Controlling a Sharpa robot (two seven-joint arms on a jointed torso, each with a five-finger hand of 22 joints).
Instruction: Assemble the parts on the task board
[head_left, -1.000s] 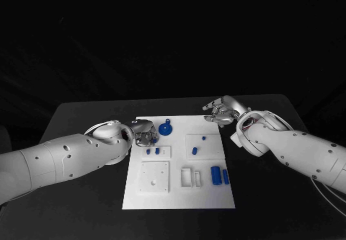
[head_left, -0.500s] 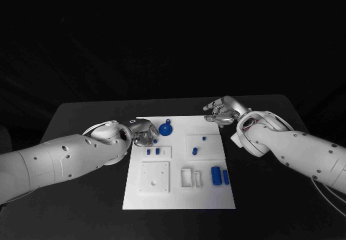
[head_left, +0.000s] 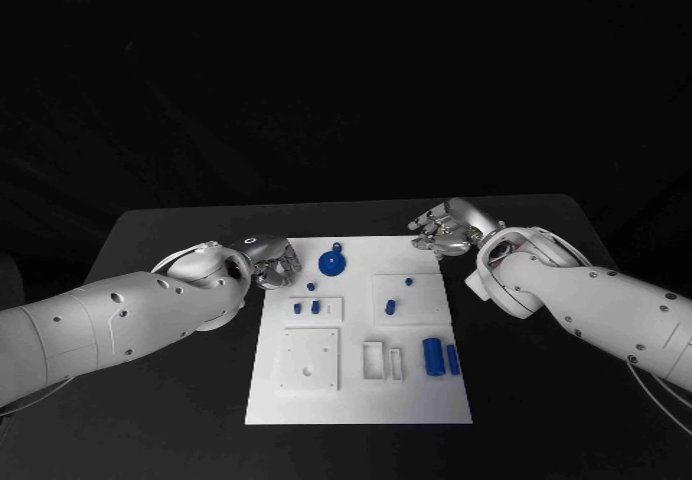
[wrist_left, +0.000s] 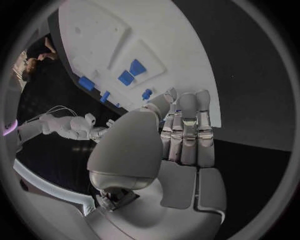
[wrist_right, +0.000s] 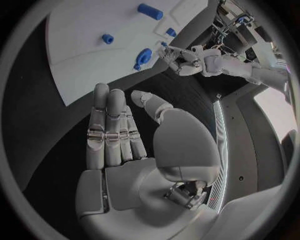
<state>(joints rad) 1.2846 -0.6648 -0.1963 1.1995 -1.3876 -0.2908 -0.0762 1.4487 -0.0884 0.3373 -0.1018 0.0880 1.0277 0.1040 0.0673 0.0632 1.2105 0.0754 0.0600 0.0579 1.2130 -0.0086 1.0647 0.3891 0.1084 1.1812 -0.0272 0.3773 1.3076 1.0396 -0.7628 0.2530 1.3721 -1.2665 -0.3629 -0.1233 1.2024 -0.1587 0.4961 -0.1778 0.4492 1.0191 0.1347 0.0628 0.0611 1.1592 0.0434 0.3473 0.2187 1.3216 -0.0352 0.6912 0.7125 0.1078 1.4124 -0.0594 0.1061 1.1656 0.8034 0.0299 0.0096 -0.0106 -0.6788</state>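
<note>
Pulling my left hand (head_left: 267, 262) back off the board (head_left: 361, 400), fingers loose and empty, right hand (head_left: 450, 228) open too; the blue disc (head_left: 333, 263) isn't seated yet.

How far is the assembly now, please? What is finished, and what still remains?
Nothing clearly looks finished. Loose blue parts lie on the task board: a round piece near its far edge and two cylinders toward its right. The left hand and right hand hold nothing, each beside the board. Most of the job remains.
</note>
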